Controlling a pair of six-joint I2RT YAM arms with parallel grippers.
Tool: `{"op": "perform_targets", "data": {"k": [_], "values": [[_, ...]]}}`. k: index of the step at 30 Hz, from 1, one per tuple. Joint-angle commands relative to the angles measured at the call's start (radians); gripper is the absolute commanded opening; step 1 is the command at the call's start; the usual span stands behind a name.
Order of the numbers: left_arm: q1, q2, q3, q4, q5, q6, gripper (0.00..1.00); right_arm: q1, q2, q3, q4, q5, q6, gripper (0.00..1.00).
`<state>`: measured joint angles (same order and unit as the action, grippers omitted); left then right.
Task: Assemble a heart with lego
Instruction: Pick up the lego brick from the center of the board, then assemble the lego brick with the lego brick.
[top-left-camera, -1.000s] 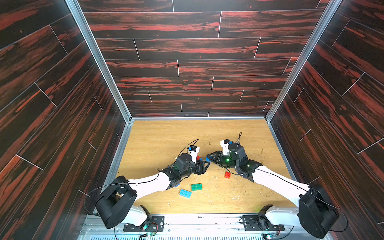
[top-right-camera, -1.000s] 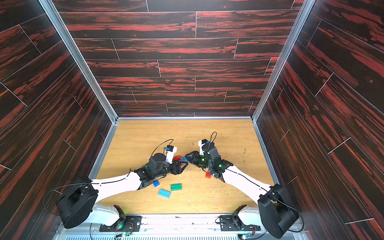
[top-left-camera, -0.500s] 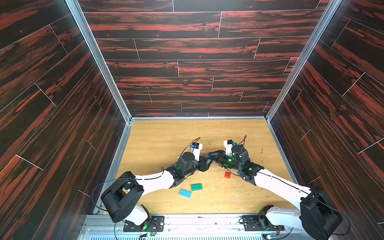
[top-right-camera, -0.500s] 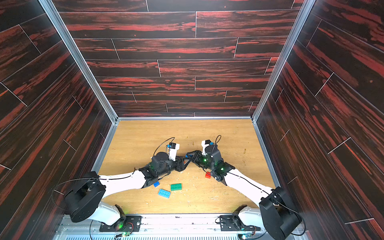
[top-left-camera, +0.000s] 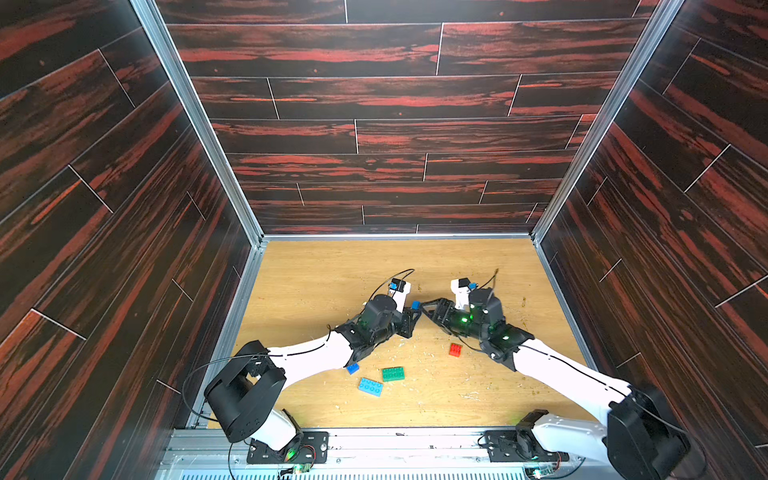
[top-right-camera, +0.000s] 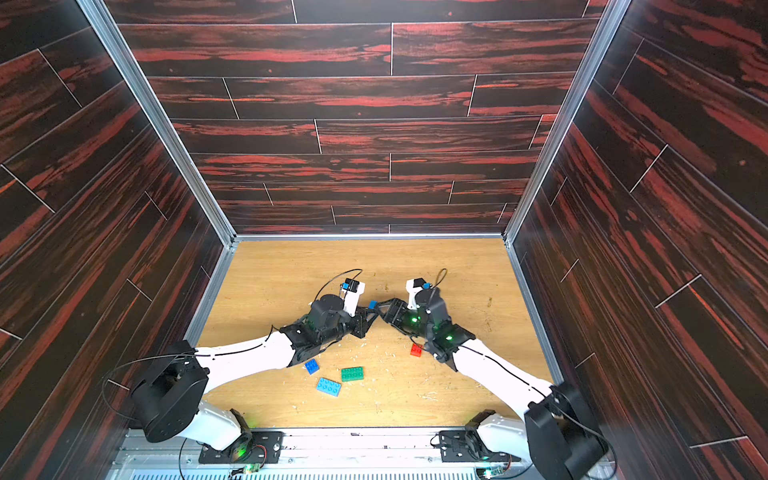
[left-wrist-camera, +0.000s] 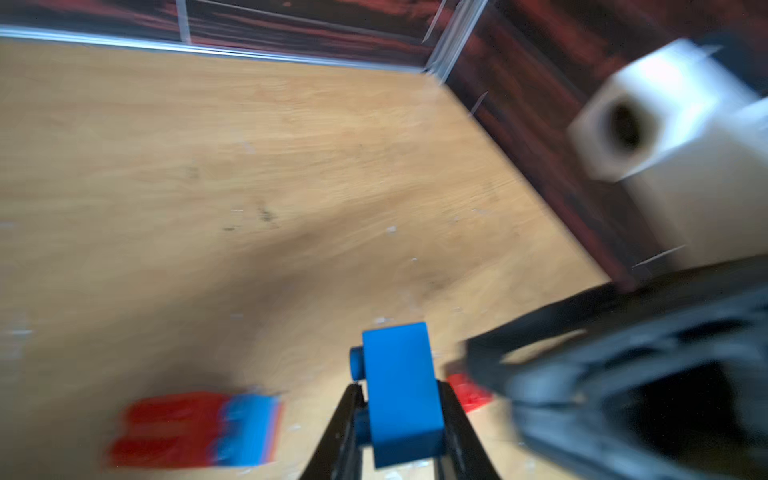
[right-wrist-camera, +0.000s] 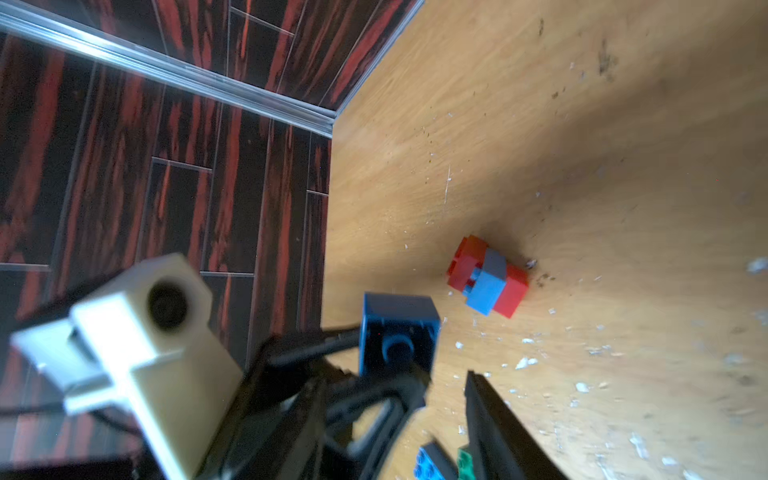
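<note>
- Heart (right-wrist-camera: 486, 278): only part-built, red + light-blue bricks joined. It lies on the table (top-left-camera: 332, 270) just beyond both grippers and isn't seen in the top views, prob. hidden under the wrists.
- Blue brick (left-wrist-camera: 399, 374): small dark-blue square, pinched by its studs & underside in L gripper (left-wrist-camera: 400, 395), off the table, studs pointing sideways. The grip leaves its side walls free; prob. it's to be pressed onto the heart.
- R gripper (top-left-camera: 428, 309): tips right beside the brick, jaws parted, nothing held.
- Spare lego sits nearer the front, apart from the heart: blue square (top-left-camera: 352, 368), green (top-left-camera: 392, 373), light-blue (top-left-camera: 370, 386). Red square (top-left-camera: 455, 349) lies by the R arm. All clear of the work spot.
</note>
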<state>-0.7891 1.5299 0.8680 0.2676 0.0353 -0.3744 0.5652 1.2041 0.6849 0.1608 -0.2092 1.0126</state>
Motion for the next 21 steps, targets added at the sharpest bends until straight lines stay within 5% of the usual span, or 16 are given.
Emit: {"op": "perform_targets", "data": {"k": [1,5,13,21], "values": [[0.001,-0.028,0.070,-0.301,-0.116,0.239,0.15,-0.083,-0.039,0.045,-0.154,-0.078,-0.152,0.71],[-0.039,0.028,0.142,-0.463,-0.252,0.394,0.16,-0.212,-0.060,0.037,-0.294,-0.096,-0.321,0.84],[-0.223,0.297,0.335,-0.622,-0.605,0.567,0.18,-0.485,-0.099,-0.037,-0.337,-0.137,-0.434,0.91],[-0.300,0.468,0.410,-0.637,-0.689,0.664,0.20,-0.633,-0.099,-0.089,-0.299,-0.163,-0.468,0.92]]}}
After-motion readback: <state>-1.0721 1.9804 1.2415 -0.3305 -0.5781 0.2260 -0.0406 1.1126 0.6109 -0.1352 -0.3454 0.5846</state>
